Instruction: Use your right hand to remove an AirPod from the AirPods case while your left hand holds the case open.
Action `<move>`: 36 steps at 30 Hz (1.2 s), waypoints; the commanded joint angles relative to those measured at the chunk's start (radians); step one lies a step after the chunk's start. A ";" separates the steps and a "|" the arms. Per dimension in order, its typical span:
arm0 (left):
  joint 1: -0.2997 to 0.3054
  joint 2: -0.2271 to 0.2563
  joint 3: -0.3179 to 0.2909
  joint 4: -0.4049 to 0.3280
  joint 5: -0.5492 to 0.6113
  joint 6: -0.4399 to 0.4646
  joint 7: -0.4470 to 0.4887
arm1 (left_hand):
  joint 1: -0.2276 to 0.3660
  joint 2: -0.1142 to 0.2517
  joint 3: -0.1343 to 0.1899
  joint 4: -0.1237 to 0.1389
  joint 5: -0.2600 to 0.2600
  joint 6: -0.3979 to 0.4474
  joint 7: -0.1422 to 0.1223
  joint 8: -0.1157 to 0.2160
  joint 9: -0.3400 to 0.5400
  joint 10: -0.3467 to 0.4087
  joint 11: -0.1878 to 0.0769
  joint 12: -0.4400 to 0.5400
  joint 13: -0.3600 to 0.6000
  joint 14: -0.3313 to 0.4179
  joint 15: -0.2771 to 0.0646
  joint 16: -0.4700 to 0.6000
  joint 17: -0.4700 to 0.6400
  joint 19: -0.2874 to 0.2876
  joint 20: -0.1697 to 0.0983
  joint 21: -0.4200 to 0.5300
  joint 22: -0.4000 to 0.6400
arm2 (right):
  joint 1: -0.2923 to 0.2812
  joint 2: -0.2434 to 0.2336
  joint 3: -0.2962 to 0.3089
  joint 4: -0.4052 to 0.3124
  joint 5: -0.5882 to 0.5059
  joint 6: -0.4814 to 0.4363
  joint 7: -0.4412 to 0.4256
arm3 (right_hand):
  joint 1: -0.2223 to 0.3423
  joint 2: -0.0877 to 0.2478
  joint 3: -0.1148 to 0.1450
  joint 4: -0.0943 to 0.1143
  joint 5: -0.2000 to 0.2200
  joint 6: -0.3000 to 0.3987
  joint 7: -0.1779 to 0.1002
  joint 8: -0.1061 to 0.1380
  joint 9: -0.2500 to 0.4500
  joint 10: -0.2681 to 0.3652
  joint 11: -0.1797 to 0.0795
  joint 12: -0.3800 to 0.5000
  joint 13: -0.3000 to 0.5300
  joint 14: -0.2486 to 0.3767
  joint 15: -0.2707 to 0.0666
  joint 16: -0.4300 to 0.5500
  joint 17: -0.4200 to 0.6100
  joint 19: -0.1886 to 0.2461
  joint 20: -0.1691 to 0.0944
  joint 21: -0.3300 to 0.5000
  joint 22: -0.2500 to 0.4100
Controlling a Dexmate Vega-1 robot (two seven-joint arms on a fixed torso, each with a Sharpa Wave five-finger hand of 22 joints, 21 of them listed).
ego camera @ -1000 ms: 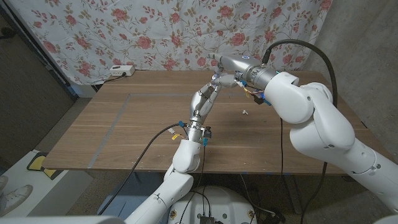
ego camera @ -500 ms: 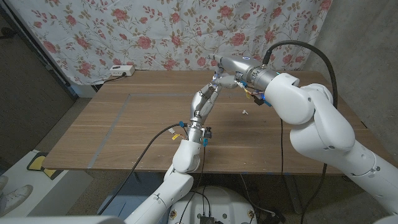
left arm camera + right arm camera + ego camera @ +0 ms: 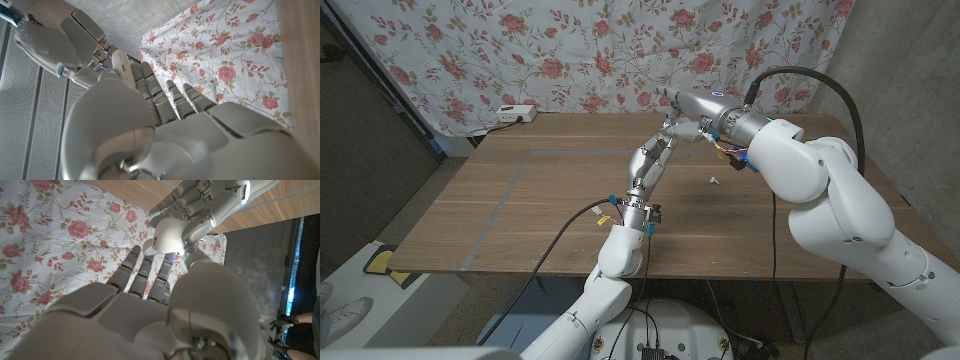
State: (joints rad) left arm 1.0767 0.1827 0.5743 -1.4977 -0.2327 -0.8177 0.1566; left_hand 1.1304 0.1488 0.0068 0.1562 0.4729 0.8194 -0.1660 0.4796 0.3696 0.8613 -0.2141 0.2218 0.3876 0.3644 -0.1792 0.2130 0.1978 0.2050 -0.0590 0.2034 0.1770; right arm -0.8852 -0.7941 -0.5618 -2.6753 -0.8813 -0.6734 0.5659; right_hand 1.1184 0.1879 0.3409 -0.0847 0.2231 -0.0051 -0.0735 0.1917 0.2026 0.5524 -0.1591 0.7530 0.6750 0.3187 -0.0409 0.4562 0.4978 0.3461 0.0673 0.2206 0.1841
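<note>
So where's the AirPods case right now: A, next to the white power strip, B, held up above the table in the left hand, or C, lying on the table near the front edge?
B: the right wrist view shows the left hand gripping the white AirPods case, with the right hand reaching to it.

A wooden table stands before a white curtain printed with red roses, which covers the back wall. A white power strip lies at the table's far edge. Left of the table the floor looks dark, though it is dim there.
</note>
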 commanded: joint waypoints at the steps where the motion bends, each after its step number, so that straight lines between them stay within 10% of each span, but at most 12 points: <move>1: 0.003 -0.003 0.000 -0.005 0.017 0.004 0.007 | 0.012 0.025 0.001 0.004 0.006 0.020 -0.017 0.024 0.071 0.007 -0.003 -0.002 0.003 0.003 -0.027 -0.007 0.003 0.001 0.000 -0.001 0.003 | -0.023 -0.008 0.029 -0.009 0.026 0.016 -0.030 | 0.014 0.016 0.017 0.008 -0.001 0.007 -0.008 0.004 0.002 -0.007 0.002 0.014 0.288 0.003 -0.111 0.000 0.004 0.008 -0.008 0.003 0.001; 36: -0.005 -0.011 0.012 0.009 -0.010 0.003 -0.010 | 0.007 0.025 0.001 0.005 0.005 0.025 -0.017 0.023 0.070 0.010 -0.003 -0.005 0.008 0.001 -0.027 -0.007 0.003 -0.002 0.000 -0.002 0.003 | -0.075 -0.041 0.094 -0.007 0.145 0.038 -0.216 | 0.004 0.001 0.030 0.020 -0.022 0.045 -0.014 0.014 0.003 -0.003 -0.012 0.054 0.309 0.027 -0.130 -0.008 0.007 0.015 -0.014 0.007 0.001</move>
State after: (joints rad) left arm 1.0763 0.1756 0.5837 -1.4957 -0.2361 -0.8160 0.1506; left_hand 1.1267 0.1528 0.0062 0.1563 0.4753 0.8195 -0.1660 0.4796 0.3698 0.8610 -0.2142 0.2183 0.3922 0.3644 -0.1792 0.2061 0.1976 0.2052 -0.0590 0.2035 0.1771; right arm -0.9480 -0.8275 -0.4876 -2.6863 -0.7725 -0.6431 0.4127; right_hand 1.1296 0.1898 0.3672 -0.0645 0.2032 0.0327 -0.0820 0.1966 0.2024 0.5288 -0.1570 0.8035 0.9831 0.3374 -0.0413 0.4511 0.5031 0.3584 0.0553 0.2206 0.1839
